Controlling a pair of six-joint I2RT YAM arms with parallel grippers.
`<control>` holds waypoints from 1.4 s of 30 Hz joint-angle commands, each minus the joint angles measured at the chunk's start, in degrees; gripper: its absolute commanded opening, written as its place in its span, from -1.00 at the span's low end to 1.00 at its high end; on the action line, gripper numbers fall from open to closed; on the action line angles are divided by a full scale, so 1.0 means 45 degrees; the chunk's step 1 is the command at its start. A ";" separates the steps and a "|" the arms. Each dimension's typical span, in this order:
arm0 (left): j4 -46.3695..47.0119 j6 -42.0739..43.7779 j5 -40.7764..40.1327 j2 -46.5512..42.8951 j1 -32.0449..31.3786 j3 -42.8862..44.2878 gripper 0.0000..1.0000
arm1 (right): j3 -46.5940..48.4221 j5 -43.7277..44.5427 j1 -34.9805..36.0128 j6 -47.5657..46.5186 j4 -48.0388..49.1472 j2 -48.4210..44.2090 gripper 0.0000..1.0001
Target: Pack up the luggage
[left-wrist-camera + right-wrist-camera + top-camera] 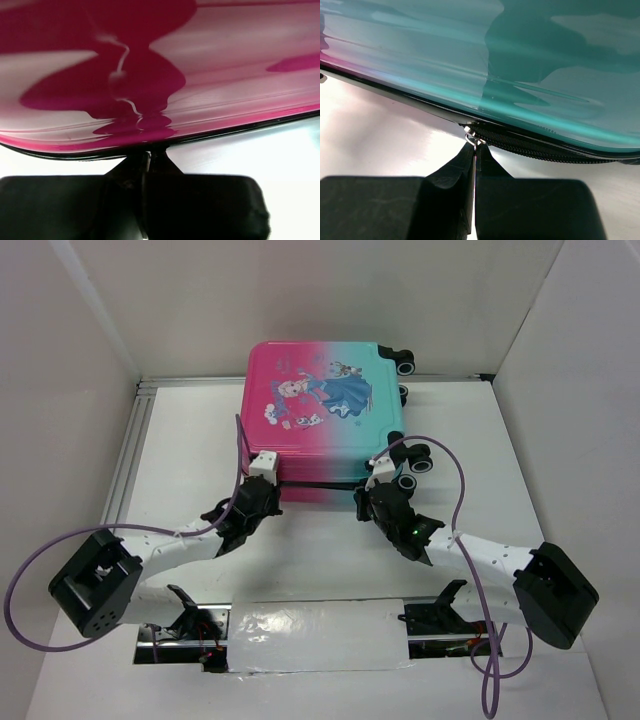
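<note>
1. The table (500, 440) carried your suitcase (325, 420) at its far middle, lying flat and closed, print up, wheels to the right.
2. Your left claw (148, 156) sat narrow, fingers together, at the pink near edge's seam; you could not tell whether it gripped anything.
3. Your right claw (474, 148) pinched the zipper pull (471, 135) at the teal near edge.

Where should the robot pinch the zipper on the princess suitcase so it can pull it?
Pinch the little metal pull tab at the zipper seam, on the teal near edge of the suitcase. Come in low from the robot's side, a finger on each flat face, since the thin tab pokes out toward the arms.
</note>
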 commanded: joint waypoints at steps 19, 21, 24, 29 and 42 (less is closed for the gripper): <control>-0.2631 -0.0735 0.1470 -0.4149 0.5471 -0.1146 -1.00 | -0.0755 -0.0177 -0.3957 0.0730 -0.2681 -0.3531 -1.00; -0.2320 -0.0367 0.2213 -0.3798 0.6041 -0.0992 -1.00 | -0.0756 -0.0373 -0.4658 0.0730 -0.2488 -0.3533 -1.00; -0.1967 0.0610 0.3310 -0.2666 0.6611 -0.0427 -1.00 | -0.0639 -0.0936 -0.5654 0.0498 -0.1709 -0.3007 -1.00; -0.0935 0.1646 0.4707 -0.1377 0.8556 -0.0287 -1.00 | -0.0151 -0.2460 -0.7530 -0.0049 -0.0711 -0.1914 -1.00; -0.3293 0.3832 0.8716 0.4773 0.9949 0.7227 -1.00 | 0.5059 -1.0293 -1.2065 -0.2568 0.0676 0.5635 -1.00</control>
